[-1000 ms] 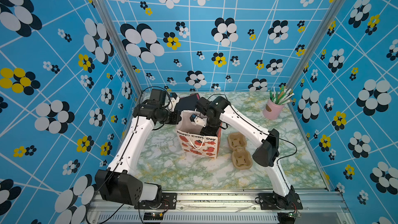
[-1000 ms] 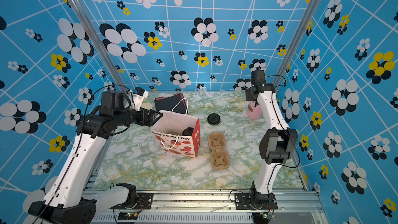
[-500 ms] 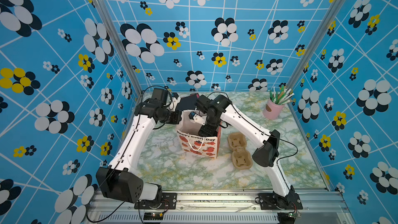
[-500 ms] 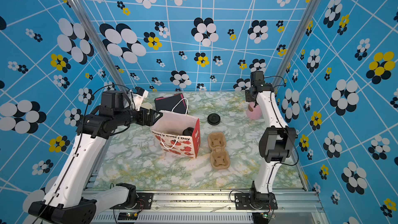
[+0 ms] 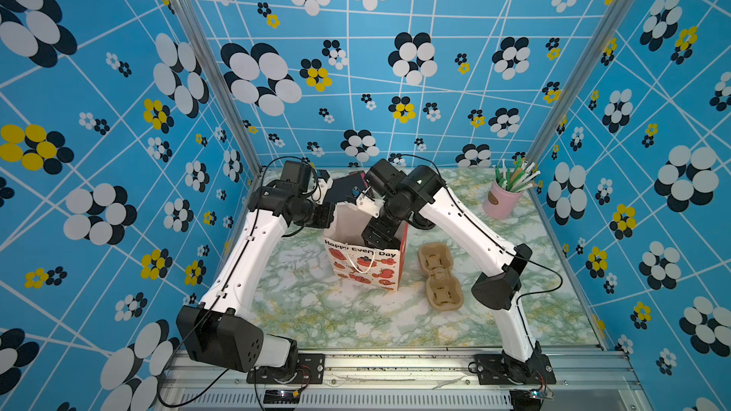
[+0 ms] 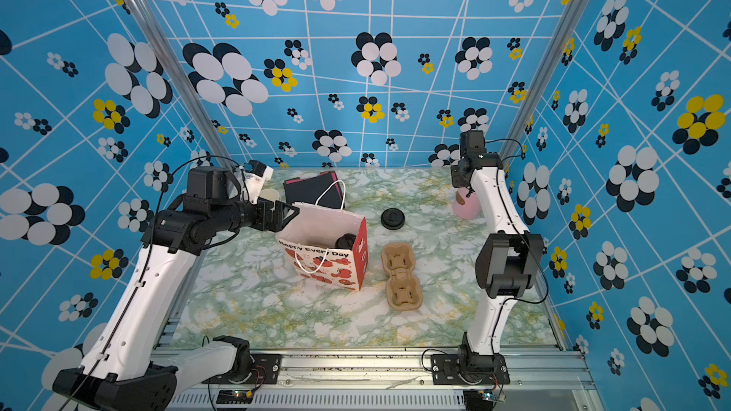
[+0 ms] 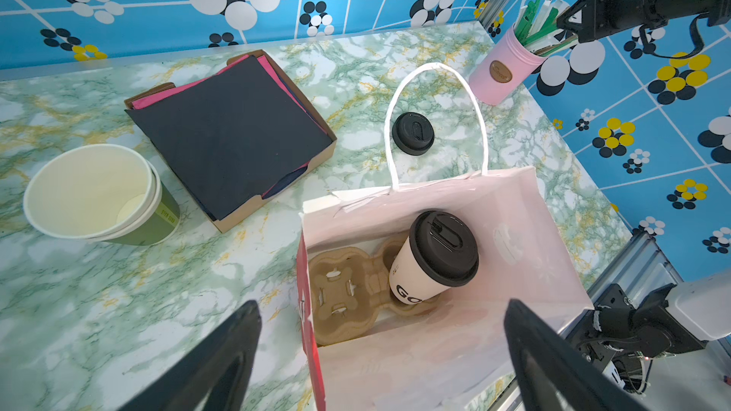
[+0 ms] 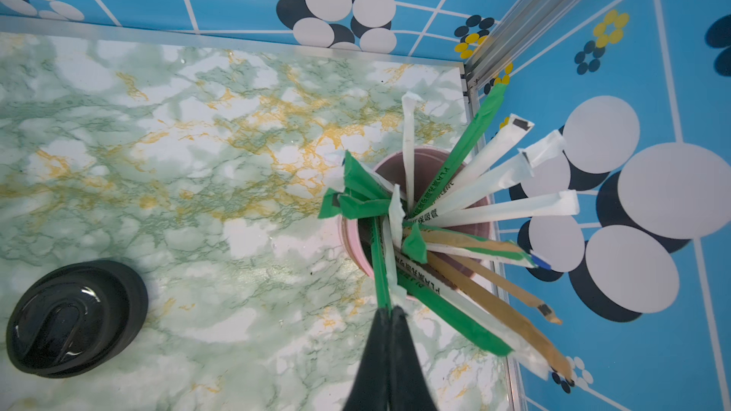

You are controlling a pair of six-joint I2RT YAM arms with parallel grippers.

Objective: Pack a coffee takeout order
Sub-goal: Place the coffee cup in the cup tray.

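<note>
The white paper cup with dark lettering stands in a brown carrier inside the red-and-white paper bag. A black lid sits on the cup. My left gripper hangs open over the bag's near rim. In a top view the left gripper is at the bag's left edge. A black napkin tops the stack in a cardboard tray. My right gripper is at the pink cup, shut on a green-wrapped straw. In a top view the right arm leans over the bag instead.
A loose black lid lies on the marble table behind the bag. Stacked green cups stand at the back left. The pink cup of straws is in the back right corner. A second brown carrier lies right of the bag.
</note>
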